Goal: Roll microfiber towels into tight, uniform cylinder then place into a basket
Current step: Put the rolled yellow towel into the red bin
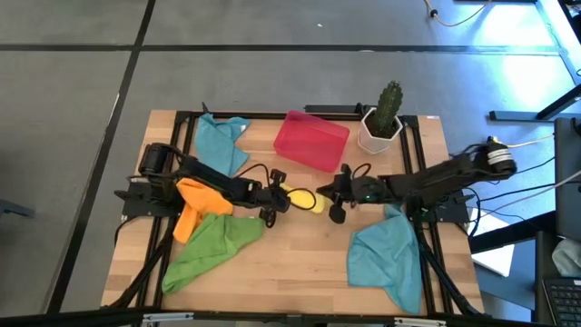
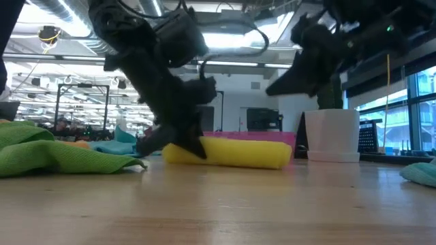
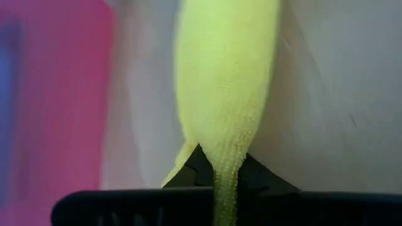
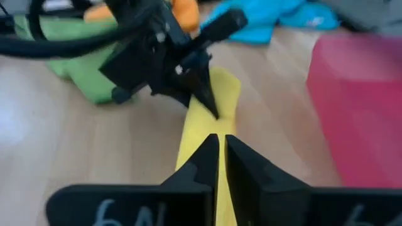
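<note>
Rolled yellow towel [image 1: 303,200] lies mid-table near the red basket [image 1: 311,140]; left gripper [image 1: 272,198] pinches one end, securing the roll for transfer; right gripper [image 1: 338,195] hangs at the opposite end, fingers nearly together, gripping nothing.

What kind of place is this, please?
Probably a robotics lab or workshop: a wooden table bearing two robot arms, a concrete floor, and ceiling strip lights over distant equipment racks.
</note>
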